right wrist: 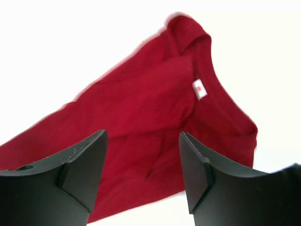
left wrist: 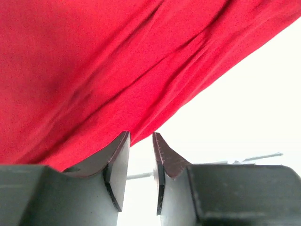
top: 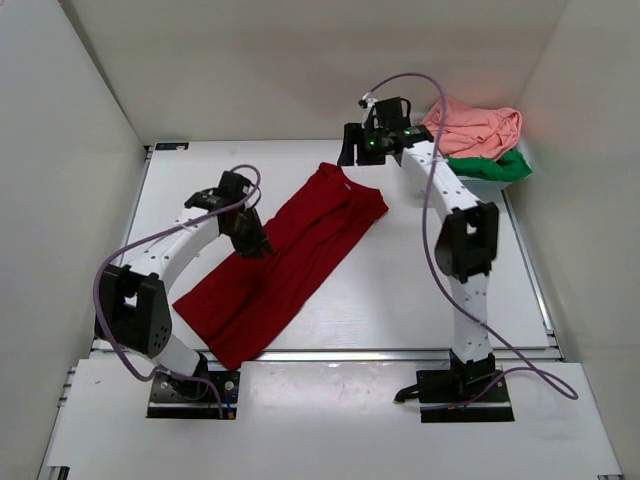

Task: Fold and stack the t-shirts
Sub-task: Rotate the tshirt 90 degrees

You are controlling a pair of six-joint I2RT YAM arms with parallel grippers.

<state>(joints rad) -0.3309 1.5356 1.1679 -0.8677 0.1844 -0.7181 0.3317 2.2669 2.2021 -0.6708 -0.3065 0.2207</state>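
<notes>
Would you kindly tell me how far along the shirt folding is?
Done: the dark red shirt lies folded lengthwise into a strip. In hand: nothing; left claw and right claw stand open by it. Left: its cross folds, then the pink shirt and green shirt, heaped far right.

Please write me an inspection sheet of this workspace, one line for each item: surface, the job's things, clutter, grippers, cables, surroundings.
Surface: white table, flat, no stains seen.
Job's things: dark red t-shirt lies as a long diagonal strip, collar at the far end; salmon pink t-shirt lies crumpled over the green t-shirt at the far right.
Clutter: nothing seen.
Grippers: left gripper is at the red shirt's edge, jaws slightly apart, no cloth between them; right gripper is above the collar, jaws wide, empty.
Cables: purple cables loop along both arms, apart from the shirts.
Surroundings: plain white walls on three sides.
</notes>
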